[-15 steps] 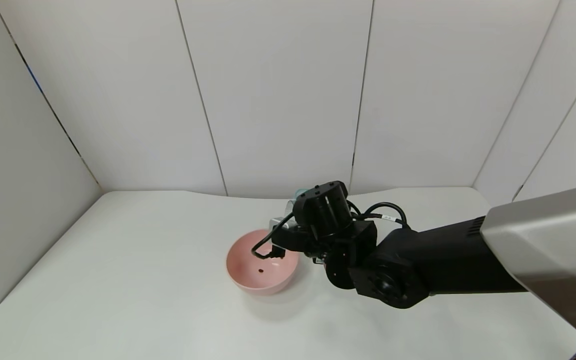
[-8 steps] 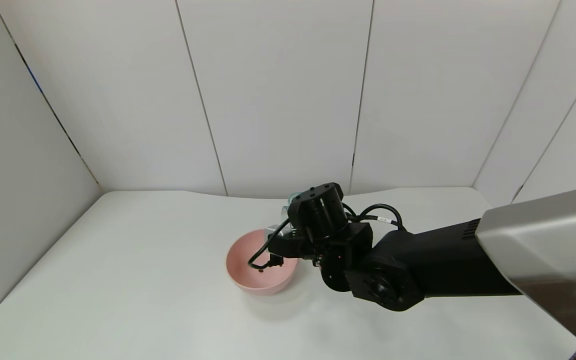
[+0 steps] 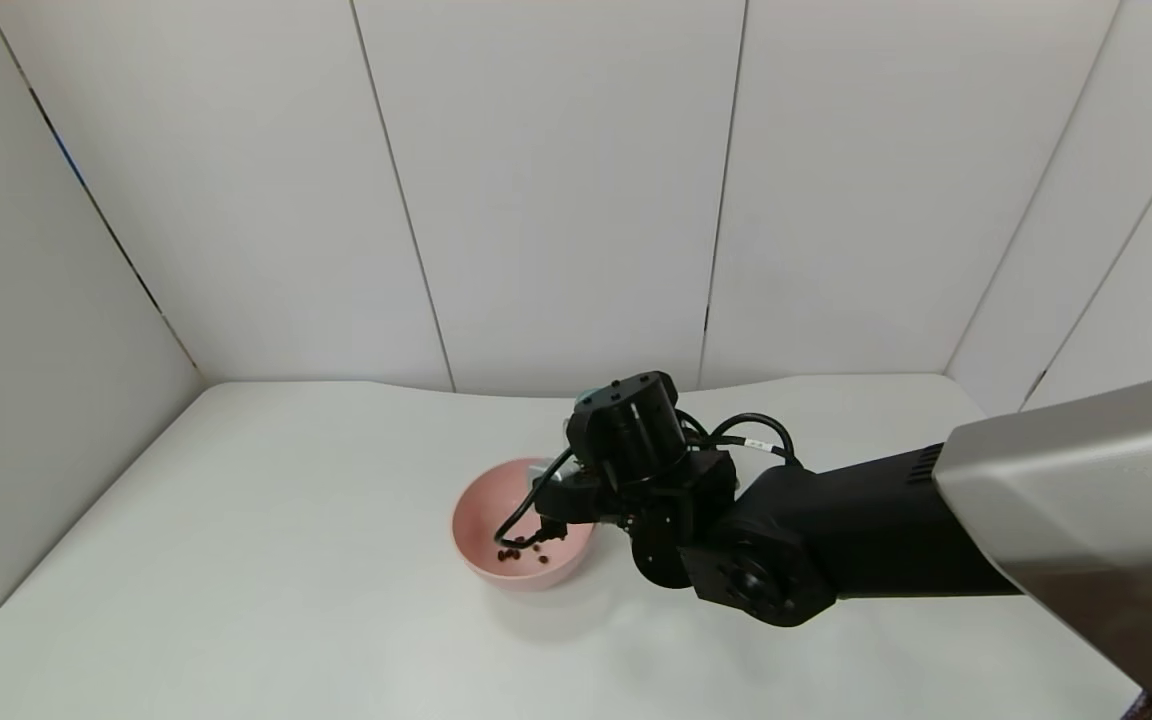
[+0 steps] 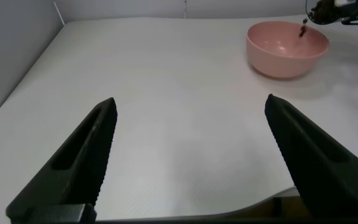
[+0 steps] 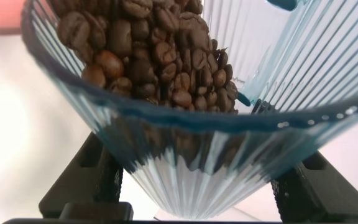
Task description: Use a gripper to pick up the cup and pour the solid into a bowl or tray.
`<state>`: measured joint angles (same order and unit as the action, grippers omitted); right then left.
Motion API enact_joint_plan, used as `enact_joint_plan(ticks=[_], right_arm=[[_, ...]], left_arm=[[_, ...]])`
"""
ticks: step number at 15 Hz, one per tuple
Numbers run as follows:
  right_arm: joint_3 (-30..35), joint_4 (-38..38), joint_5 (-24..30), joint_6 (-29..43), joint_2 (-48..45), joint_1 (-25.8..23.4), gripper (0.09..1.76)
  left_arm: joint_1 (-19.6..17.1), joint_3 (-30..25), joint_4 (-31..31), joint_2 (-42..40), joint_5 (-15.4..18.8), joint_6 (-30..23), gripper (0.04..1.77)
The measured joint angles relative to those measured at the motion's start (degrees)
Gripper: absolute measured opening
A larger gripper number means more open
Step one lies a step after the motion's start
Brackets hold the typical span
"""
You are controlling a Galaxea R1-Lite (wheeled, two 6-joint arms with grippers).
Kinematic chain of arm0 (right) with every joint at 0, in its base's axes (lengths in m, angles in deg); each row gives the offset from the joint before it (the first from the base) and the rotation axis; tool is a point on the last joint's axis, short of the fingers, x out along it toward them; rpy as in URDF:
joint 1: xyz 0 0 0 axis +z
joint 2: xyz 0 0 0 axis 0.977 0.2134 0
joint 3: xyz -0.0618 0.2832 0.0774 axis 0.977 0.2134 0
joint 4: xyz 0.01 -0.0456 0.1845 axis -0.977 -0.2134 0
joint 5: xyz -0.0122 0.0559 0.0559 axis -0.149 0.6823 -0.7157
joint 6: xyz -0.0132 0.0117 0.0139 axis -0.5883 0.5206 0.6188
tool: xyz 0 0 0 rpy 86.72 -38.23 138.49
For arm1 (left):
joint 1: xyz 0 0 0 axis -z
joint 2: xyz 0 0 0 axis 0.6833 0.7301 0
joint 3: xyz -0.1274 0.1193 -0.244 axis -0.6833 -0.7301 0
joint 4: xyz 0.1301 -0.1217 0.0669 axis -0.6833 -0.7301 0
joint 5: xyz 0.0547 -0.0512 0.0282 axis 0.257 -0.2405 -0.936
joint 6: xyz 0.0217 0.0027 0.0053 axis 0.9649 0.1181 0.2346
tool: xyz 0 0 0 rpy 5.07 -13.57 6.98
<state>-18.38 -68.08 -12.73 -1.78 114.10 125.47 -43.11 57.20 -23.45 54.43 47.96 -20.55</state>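
Head view, right tool (image 3: 564, 478) hiding cup (image 3: 548, 470)

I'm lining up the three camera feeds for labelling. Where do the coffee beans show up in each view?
Head view: beans lie in the pink bowl, under the right gripper.
Left wrist view: far off, a few beans fall into the bowl.
Right wrist view: beans fill the tilted cup, close up.
Shared landmark: the pink bowl, clearest in the head and left wrist views.

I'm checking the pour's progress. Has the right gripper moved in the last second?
Yes. In the head view the right gripper, holding the cup, has shifted slightly left over the pink bowl, which stays put; beans now lie inside.
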Motion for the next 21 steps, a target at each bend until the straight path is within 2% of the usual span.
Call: enact_joint_plan(ticks=[10, 21], right_arm=[[-3.52, 0.46, -2.32, -6.51, 1.77, 1.16, 1.33], [-4.83, 0.90, -4.19, -8.86, 2.84, 1.88, 1.33]], left_arm=[[0.00, 0.00, -0.02, 0.00, 0.00, 0.00, 1.72], [0.00, 0.00, -0.02, 0.00, 0.02, 0.00, 1.72]])
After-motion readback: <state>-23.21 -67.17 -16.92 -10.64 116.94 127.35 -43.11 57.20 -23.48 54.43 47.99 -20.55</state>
